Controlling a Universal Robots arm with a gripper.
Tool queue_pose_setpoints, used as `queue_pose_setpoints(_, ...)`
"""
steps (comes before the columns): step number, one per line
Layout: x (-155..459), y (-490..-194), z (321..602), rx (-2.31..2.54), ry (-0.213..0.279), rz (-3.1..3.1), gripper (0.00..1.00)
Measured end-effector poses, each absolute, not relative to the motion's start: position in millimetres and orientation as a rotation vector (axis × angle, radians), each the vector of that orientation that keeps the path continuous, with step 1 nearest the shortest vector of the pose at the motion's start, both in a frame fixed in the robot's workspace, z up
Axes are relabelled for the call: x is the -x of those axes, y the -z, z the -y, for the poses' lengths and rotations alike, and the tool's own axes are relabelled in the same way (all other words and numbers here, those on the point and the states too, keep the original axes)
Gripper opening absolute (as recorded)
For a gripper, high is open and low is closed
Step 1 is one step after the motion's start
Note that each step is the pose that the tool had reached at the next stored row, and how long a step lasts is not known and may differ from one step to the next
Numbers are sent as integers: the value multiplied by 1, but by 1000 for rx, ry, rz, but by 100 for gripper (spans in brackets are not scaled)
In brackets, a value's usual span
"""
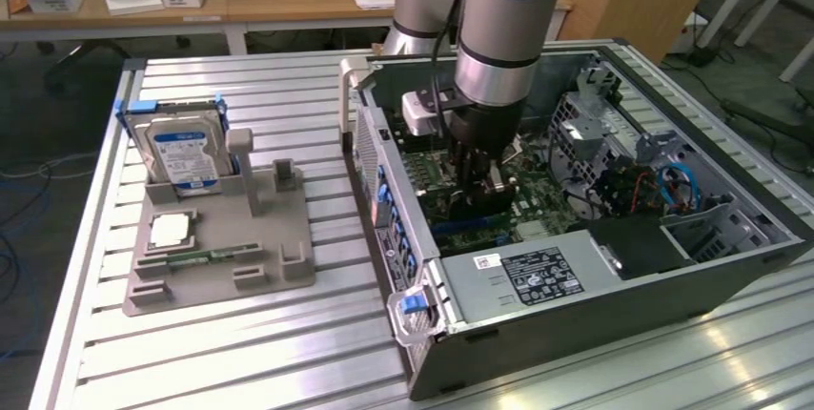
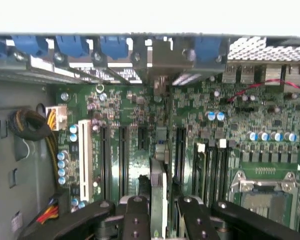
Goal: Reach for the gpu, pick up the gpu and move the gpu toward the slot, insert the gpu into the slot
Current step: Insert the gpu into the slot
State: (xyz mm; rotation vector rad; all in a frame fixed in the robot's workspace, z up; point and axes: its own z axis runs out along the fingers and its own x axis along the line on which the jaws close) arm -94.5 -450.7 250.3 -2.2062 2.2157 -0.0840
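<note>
My gripper [image 1: 481, 191] is down inside the open computer case [image 1: 712, 286], over the green motherboard [image 2: 120, 107]. In the wrist view the gpu [image 2: 158, 187] appears edge-on as a thin card between the two black fingers [image 2: 136, 215], and the gripper [image 2: 160, 202] is shut on it. Its grey metal end bracket [image 2: 160, 57] reaches the case's rear wall beside the blue clips [image 2: 115, 46]. The card stands upright along the line of a slot between the black expansion slots [image 2: 122, 155]. Whether its edge is seated in the slot, I cannot tell.
A grey fixture [image 1: 216, 272] on the slatted table holds a silver hard drive [image 1: 185, 148], a processor chip [image 1: 172, 229] and a small green memory stick [image 1: 204, 257]. Inside the case are the power supply [image 1: 540, 272], drive cage [image 1: 598, 133] and cables [image 1: 668, 186]. The processor socket [image 2: 260, 192] lies near the gripper.
</note>
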Motion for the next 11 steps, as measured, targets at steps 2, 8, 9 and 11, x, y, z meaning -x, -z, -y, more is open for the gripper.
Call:
queue_pose_setpoints(2, 94, -250, 452, 2206, 83, -2215, 26)
queue_pose_setpoints(8, 95, -250, 455, 2204, 78, -2214, 26)
queue_pose_setpoints(9, 95, -250, 455, 2203, 77, -2213, 26)
queue_pose_setpoints(11, 95, -249, 455, 2202, 74, -2212, 26)
